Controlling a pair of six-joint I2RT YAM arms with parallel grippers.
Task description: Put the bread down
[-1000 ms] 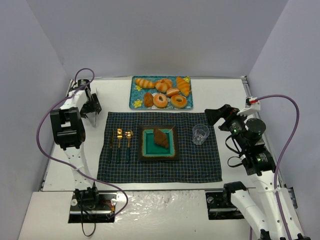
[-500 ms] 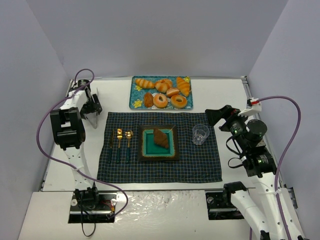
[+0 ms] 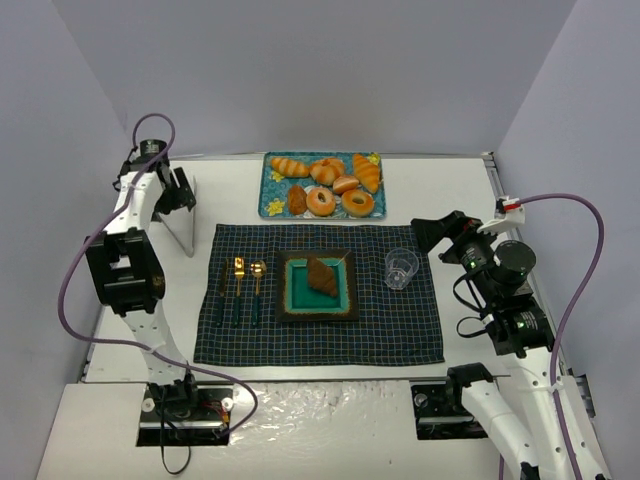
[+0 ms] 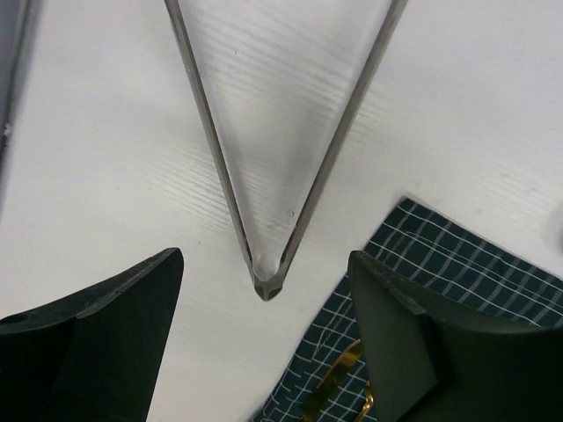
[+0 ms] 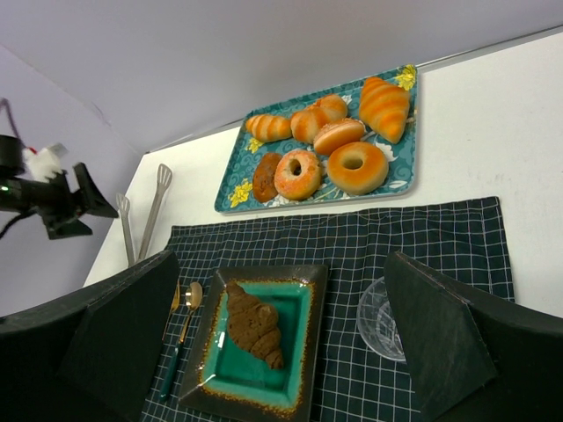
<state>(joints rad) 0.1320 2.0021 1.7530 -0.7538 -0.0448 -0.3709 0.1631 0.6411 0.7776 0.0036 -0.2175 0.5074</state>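
The bread (image 3: pixel 322 276), a dark brown croissant, lies on the teal plate (image 3: pixel 296 300) in the middle of the checked placemat. It also shows in the right wrist view (image 5: pixel 255 323). My left gripper (image 3: pixel 178 200) hovers open at the far left. Metal tongs (image 4: pixel 264 176) lie on the white table below it, with their hinge end between my fingers but untouched. My right gripper (image 5: pixel 281 347) is open and empty, raised over the mat's right side and facing the plate (image 5: pixel 299 378).
A blue tray (image 3: pixel 270 196) of golden croissants, doughnuts and rolls sits at the back. A clear glass (image 3: pixel 401 268) stands right of the plate. A gold fork and spoon (image 3: pixel 247 285) lie left of it on the placemat (image 3: pixel 400 330).
My left gripper has opened, let go of the tongs and drawn back towards the far left corner. The tongs now lie on the table. The right arm has barely moved.
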